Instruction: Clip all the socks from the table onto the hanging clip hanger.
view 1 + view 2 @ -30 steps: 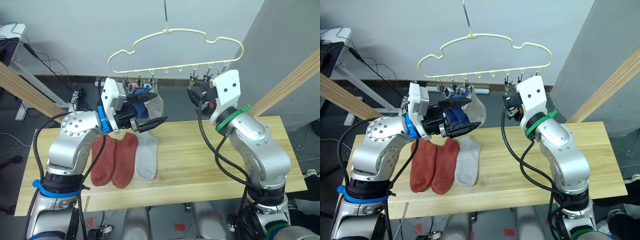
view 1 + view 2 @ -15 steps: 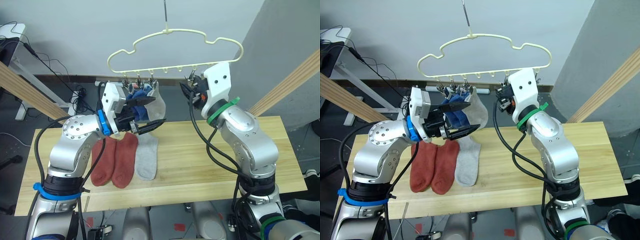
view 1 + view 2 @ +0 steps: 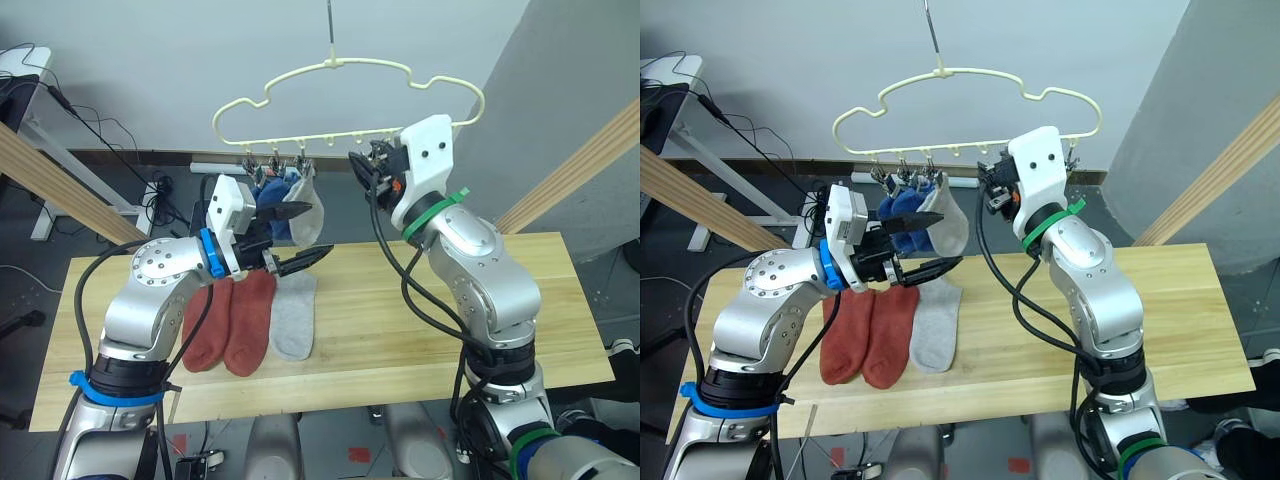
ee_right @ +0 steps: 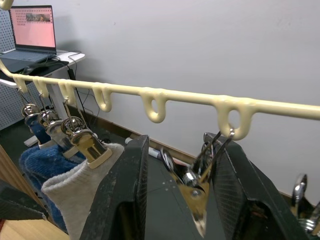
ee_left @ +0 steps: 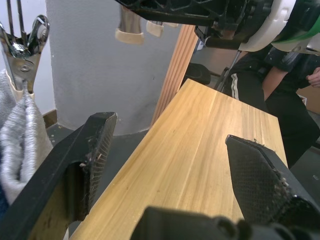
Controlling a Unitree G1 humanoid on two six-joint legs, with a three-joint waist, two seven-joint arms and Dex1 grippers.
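The cream clip hanger hangs above the table. Two blue socks and a light grey sock hang from its left clips. On the table lie two rust-red socks and a grey sock, side by side. My left gripper is open and empty, just in front of the hanging grey sock. My right gripper is open under the hanger bar, its fingers on either side of a silver clip without touching it.
Slanted wooden poles stand at the left and right of the table. Two more empty clips hang further right on the hanger. A laptop sits on a desk behind. A person in dark clothes is beyond the table's end.
My right gripper has moved left along the hanger bar to a clip nearer the hanging socks. My left gripper has drawn back and down a little from those socks, still open.
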